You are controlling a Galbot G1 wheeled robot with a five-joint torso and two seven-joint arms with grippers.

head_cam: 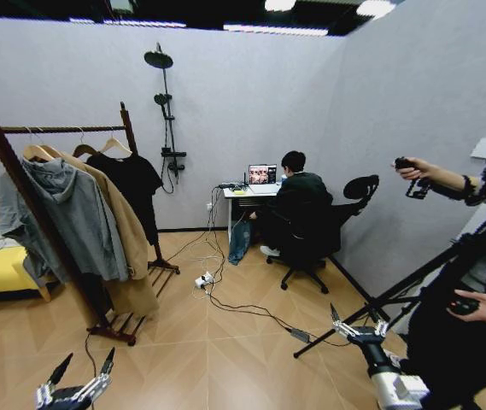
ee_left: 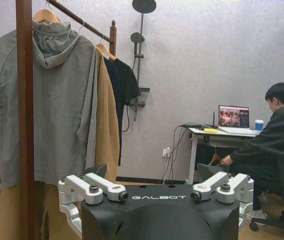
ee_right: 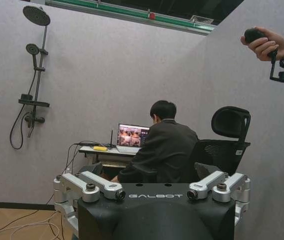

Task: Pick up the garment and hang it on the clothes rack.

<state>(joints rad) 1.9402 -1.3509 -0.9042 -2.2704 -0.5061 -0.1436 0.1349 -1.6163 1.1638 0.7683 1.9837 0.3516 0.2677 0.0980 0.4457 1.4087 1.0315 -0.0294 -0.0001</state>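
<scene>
The clothes rack (head_cam: 63, 129) stands at about ten o'clock in the head view, its dark wooden top bar running between two posts above a slatted base on the floor. On it hang a grey hoodie (head_cam: 72, 213), a tan coat (head_cam: 127, 231) and a black T-shirt (head_cam: 131, 184), side by side. I can find a teal garment by the desk, beside the seated person's legs. At seven o'clock the left pincer (head_cam: 82, 366) hovers low over the floor, fingers spread wide, holding nothing. At twelve o'clock a desk (head_cam: 247, 192) with a laptop (head_cam: 262, 174) stands against the far wall. At five o'clock the right pincer (head_cam: 358, 318) hangs over the floor, also wide open and empty.
</scene>
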